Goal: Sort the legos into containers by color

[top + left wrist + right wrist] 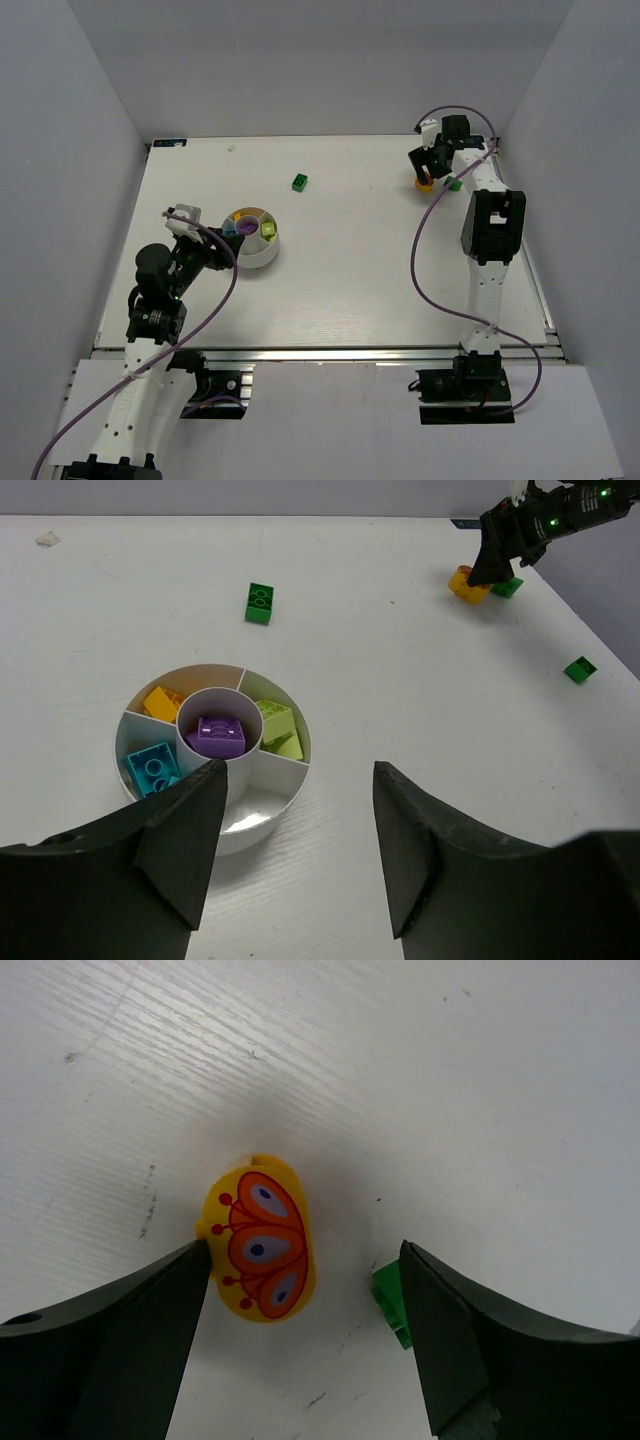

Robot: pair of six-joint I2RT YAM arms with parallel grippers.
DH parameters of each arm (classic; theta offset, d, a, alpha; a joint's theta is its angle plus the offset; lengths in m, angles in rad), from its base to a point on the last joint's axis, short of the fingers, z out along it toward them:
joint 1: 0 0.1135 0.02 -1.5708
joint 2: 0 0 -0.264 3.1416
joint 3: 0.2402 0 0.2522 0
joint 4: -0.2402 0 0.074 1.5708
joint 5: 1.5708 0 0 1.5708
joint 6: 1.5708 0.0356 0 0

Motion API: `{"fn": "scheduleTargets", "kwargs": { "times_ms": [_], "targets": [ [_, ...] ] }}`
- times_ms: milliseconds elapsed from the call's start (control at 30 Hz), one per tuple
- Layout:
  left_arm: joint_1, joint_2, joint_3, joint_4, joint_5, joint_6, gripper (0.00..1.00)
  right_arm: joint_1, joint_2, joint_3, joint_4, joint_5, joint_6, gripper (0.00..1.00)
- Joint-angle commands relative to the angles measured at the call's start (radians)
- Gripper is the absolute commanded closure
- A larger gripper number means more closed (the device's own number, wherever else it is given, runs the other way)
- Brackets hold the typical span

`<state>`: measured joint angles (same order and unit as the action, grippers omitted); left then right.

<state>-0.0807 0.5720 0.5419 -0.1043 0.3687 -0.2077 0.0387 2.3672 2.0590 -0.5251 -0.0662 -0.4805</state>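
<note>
I judge the step in hand to be a pick-up at the far right: my right claw (303,1250) hangs spread over a yellow-orange piece with a butterfly print (258,1248), one finger either side and nothing pinched yet. A small green lego (392,1306) lies just beside the right-hand finger, so next I'd need to close squarely on the printed piece without catching it. The right arm is stretched well forward to the upper right of the overhead frame, wrist tipped down at the surface (350,280). The left arm is folded back beside the bowl (240,832), and the left claw (300,775) is spread and empty at its near rim. Orange, cyan, lime and purple legos already sit in separate compartments. A dark green lego (259,602) waits loose, well beyond the bowl
</note>
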Motion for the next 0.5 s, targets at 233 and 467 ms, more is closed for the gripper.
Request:
{"fn": "scheduleTargets", "kwargs": {
  "times_ms": [233, 467],
  "targets": [
    [0.006, -0.008, 0.000, 0.028, 0.062, 0.001, 0.21, -0.002, 0.095, 0.069, 0.019, -0.099, 0.002, 0.26],
    [-0.004, 0.006, -0.005, 0.040, 0.084, -0.004, 0.20, -0.010, 0.101, 0.069, 0.004, -0.122, 0.003, 0.42]
  ]
}}
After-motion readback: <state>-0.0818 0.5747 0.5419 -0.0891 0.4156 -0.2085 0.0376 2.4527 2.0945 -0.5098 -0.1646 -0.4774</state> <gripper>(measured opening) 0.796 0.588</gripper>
